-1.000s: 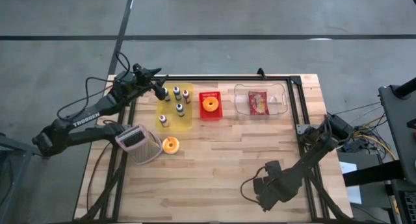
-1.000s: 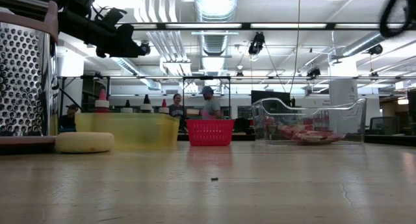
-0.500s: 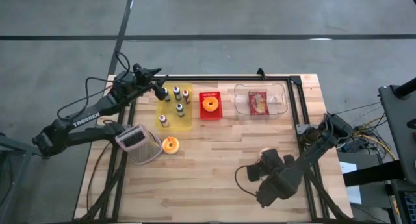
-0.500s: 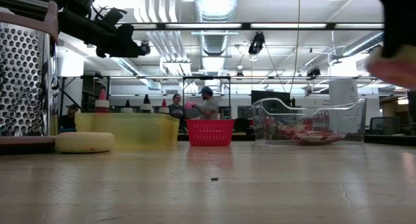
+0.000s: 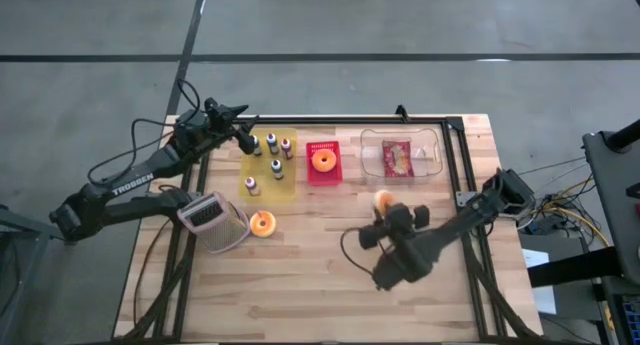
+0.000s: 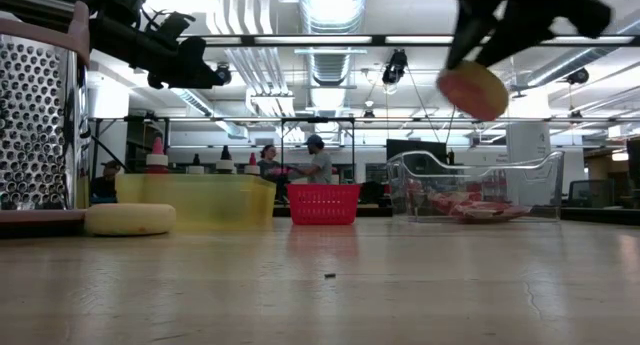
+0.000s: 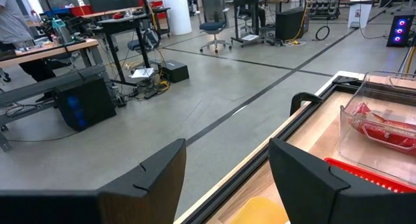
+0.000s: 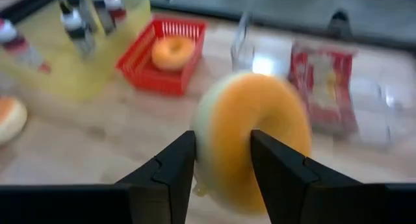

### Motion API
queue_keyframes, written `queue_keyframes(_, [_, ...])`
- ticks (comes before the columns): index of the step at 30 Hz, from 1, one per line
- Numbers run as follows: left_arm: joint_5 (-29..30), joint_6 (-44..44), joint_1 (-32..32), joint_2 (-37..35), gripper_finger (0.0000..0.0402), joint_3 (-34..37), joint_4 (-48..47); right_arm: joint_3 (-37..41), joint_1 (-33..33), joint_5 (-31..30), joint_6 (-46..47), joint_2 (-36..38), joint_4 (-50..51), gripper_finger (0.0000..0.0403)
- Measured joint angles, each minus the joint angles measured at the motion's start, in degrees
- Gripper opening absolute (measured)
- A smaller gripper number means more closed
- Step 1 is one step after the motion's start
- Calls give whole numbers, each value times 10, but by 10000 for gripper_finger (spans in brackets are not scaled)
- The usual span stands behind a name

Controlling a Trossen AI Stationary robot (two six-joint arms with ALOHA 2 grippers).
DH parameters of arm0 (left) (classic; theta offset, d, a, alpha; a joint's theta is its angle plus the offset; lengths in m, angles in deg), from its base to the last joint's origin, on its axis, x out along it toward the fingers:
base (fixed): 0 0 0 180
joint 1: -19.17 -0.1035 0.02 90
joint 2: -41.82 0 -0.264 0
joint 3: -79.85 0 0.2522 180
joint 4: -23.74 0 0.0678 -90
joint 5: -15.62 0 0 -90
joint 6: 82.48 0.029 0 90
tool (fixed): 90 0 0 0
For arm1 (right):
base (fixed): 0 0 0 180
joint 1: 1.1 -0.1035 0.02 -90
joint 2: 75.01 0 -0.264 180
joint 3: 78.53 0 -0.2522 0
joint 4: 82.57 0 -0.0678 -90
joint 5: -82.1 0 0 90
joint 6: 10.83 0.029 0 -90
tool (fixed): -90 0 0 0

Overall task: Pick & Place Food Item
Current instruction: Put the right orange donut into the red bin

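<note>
My right gripper [image 5: 383, 207] is shut on an orange-glazed donut [image 8: 257, 130], high above the middle of the table; the donut also shows in the low view [image 6: 472, 90] under the dark fingers. A second donut [image 5: 323, 160] lies in a red basket [image 5: 323, 175]. A third donut [image 5: 262, 223] lies flat on the table beside a grater. My left gripper [image 7: 224, 178] is open and empty over the table's far left corner, next to the yellow tray [image 5: 268, 185]. My right gripper pinches the donut between its two fingers [image 8: 172, 165], one on the pale side [image 8: 203, 136], the other on the orange face. The donut stands on edge, tilted, lifted clear of the table.
A clear tub [image 5: 430, 150] with a red packet [image 5: 397, 157] stands at the far right. The yellow tray holds several small bottles [image 5: 272, 143]. A metal grater [image 5: 210, 220] stands at the left. A black frame rail [image 5: 452, 175] runs along the right side.
My right gripper has carried the donut from the table's near edge toward the far edge and a little to the left, toward the red basket and the clear tub. It has stayed shut on the donut, which has stayed clear of the table.
</note>
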Motion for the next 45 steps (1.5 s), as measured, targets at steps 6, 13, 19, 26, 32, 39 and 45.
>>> queue_keyframes(6, [0, 0, 0, 0, 223, 0, 0, -11, 69, -56, -87, 0, -30, 148])
queue_keyframes(13, [0, 0, 0, 0, 223, 0, 0, -24, 132, -55, -271, 0, -138, 148])
queue_keyframes(19, [0, 0, 0, 0, 223, 0, 0, -26, 147, -51, -335, 0, -172, 148])
queue_keyframes(26, [0, 0, 0, 0, 223, 0, 0, -34, 147, 94, -363, 5, -176, 148])
queue_keyframes(32, [0, 0, 0, 0, 223, 0, 0, -34, 150, 171, -337, 10, -150, 148])
queue_keyframes(39, [0, 0, 0, 0, 223, 0, 0, -29, 151, 222, -295, 10, -141, 171])
queue_keyframes(45, [0, 0, 0, 0, 223, 0, 0, -10, 157, 252, -271, 10, -146, 218])
